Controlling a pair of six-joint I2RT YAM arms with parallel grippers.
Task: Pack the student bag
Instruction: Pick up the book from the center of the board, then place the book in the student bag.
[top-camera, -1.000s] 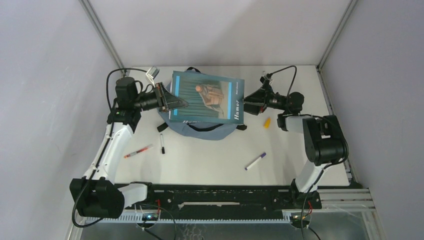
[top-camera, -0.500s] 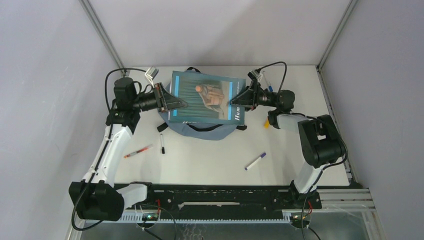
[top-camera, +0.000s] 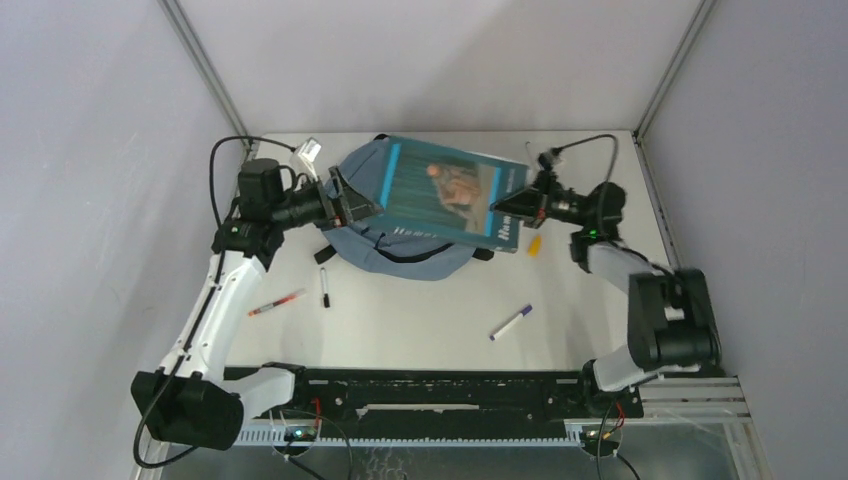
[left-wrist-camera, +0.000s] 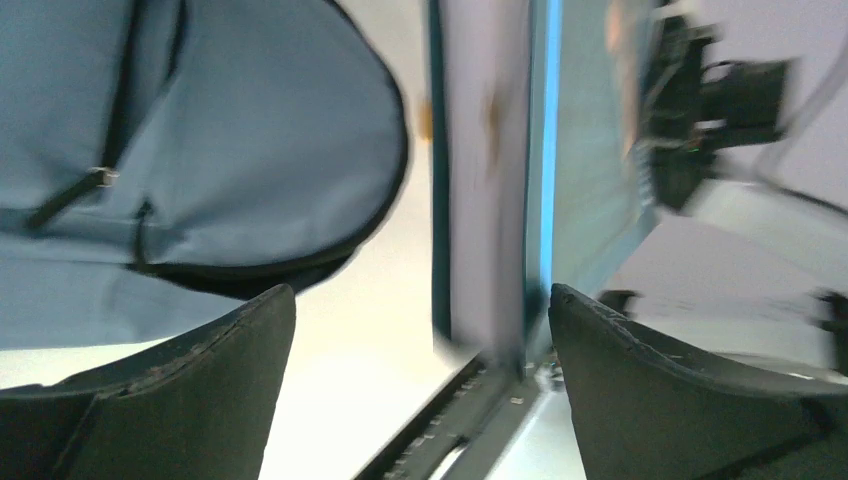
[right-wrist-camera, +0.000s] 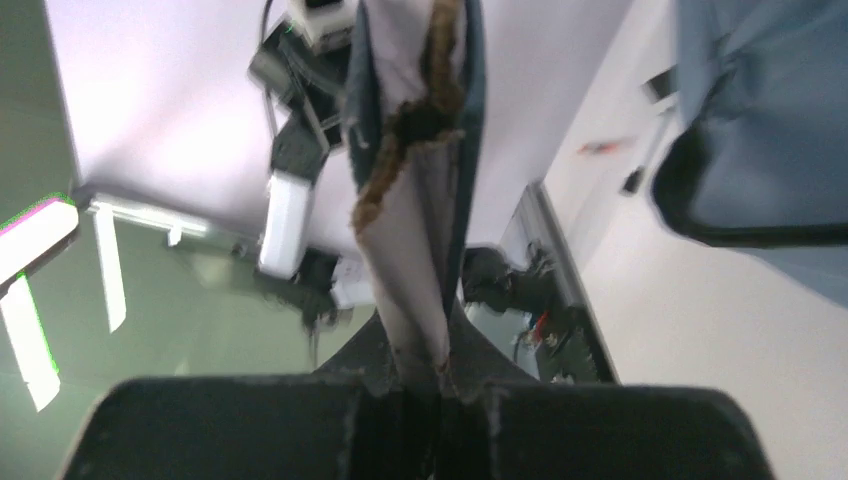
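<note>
The grey-blue student bag (top-camera: 405, 255) lies flat at the table's back middle. A teal book (top-camera: 450, 195) hangs tilted over it. My right gripper (top-camera: 512, 206) is shut on the book's right edge; in the right wrist view the pages (right-wrist-camera: 415, 150) are pinched at the gripper (right-wrist-camera: 437, 372), with the bag (right-wrist-camera: 770, 120) at the right. My left gripper (top-camera: 362, 206) is open at the book's left edge. In the left wrist view the blurred book (left-wrist-camera: 490, 200) stands beyond the spread fingers (left-wrist-camera: 180, 390), touching neither, and the bag (left-wrist-camera: 200, 150) fills the upper left.
On the table in front of the bag lie a red pen (top-camera: 276, 302), a black marker (top-camera: 325, 290) and a purple marker (top-camera: 511, 322). A small orange object (top-camera: 535, 244) sits under the right gripper. Walls close in on both sides.
The left gripper has opened and let go of the book. The right gripper has shut on the book's right edge and drawn it to the right, uncovering the bag's upper left.
</note>
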